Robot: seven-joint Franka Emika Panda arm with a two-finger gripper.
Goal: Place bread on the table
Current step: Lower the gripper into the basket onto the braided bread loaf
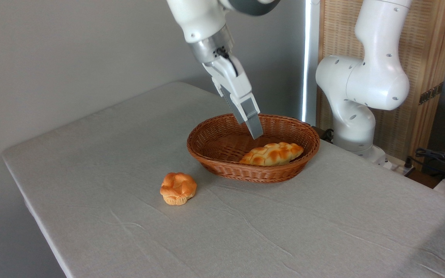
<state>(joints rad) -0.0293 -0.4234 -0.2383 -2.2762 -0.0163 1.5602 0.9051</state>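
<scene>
While the bread (272, 153) lies inside the wicker basket (211, 154) on the bench (129, 154), the tool (256, 133) hangs tilted just above it, edge-on, its fingers open, though how wide is impossible to tell.

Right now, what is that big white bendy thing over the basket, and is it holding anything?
That white thing is a robot arm. It bends at joints, a bit like your elbow. At its end is a tool with two fingers for picking things up. The picture comes from one camera that stands still and looks across the table, which has a wrinkled grey cloth on it.

On the table sits a brown wicker basket. Inside it lies a long braided bread, golden on top. In front of the basket, on the cloth, sits a small round bun.

The tool hangs over the basket, just above the bread, pointing down at a slant. It is holding nothing. We see it from the side, but its fingers are open.
</scene>
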